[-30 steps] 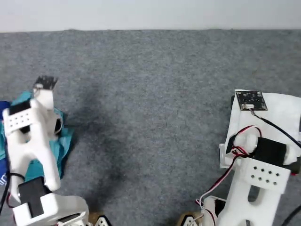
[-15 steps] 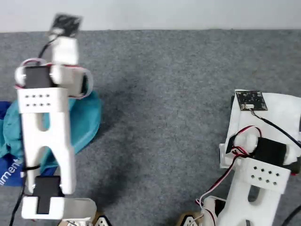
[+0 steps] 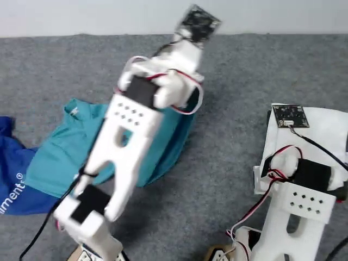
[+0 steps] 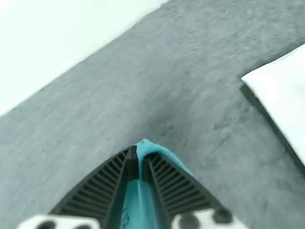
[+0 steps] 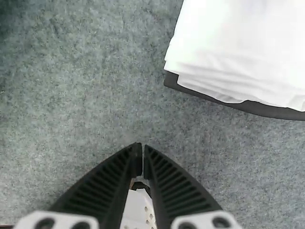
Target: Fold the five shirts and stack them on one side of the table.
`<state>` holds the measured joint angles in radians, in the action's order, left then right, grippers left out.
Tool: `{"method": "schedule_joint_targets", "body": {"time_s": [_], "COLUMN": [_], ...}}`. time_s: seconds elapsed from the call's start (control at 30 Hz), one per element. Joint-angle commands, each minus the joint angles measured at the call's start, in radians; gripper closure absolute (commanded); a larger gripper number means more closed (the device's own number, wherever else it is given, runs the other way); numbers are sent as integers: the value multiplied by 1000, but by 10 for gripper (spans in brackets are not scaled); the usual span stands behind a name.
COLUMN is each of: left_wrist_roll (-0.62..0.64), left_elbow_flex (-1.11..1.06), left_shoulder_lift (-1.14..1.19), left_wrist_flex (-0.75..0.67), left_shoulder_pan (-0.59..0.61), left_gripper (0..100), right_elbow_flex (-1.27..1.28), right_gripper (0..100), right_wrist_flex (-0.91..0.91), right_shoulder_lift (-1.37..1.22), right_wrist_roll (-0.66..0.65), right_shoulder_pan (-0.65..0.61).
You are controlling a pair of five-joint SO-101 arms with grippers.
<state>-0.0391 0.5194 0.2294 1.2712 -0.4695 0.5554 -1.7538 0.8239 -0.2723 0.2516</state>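
Note:
My left arm (image 3: 136,125) stretches from the near left toward the back middle of the table. Its gripper (image 4: 138,151) is shut on a fold of the teal shirt (image 4: 164,157). The teal shirt (image 3: 60,157) trails out from under that arm toward the left. A blue shirt (image 3: 11,185) lies crumpled at the far left edge. Folded white shirts (image 3: 326,130) sit stacked at the right, on a dark one (image 5: 224,98). My right arm (image 3: 304,196) rests beside them, its gripper (image 5: 142,149) shut on nothing well above the carpet.
A grey carpet-like surface (image 3: 234,98) covers the table, ending at a pale wall (image 3: 109,16) at the back. Open carpet lies between the teal shirt and the white stack (image 4: 281,100).
My left arm has swung from the far left to the back middle, pulling the teal shirt rightward and spreading it out. The blue shirt now shows more. The right arm is still.

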Motion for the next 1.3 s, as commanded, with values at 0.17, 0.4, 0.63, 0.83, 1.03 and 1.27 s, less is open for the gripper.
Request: {"method": "schedule_joint_targets", "body": {"time_s": [0.17, 0.4, 0.63, 0.83, 1.03, 1.27], "left_wrist_roll": [94, 57, 44, 38, -74, -161], "left_elbow_flex": [513, 862, 929, 886, 463, -124], "left_shoulder_lift": [310, 419, 405, 338, 100, -245], "left_wrist_flex": [84, 400, 486, 489, 488, 486], "left_shoulder_pan": [-6, 0, 187, 407, 568, 723], "left_gripper": [891, 805, 808, 817, 859, 859], "right_elbow_flex": [-9, -9, -11, -9, -8, -8], "right_gripper": [990, 990, 990, 990, 990, 990], "right_wrist_flex": [-39, -22, -15, -35, -35, -31], "right_shoulder_lift": [10, 10, 7, 7, 7, -1], "right_wrist_roll": [9, 11, 11, 14, 11, 11], "right_shoulder_pan": [-1, -7, -81, -340, -384, -394]}}
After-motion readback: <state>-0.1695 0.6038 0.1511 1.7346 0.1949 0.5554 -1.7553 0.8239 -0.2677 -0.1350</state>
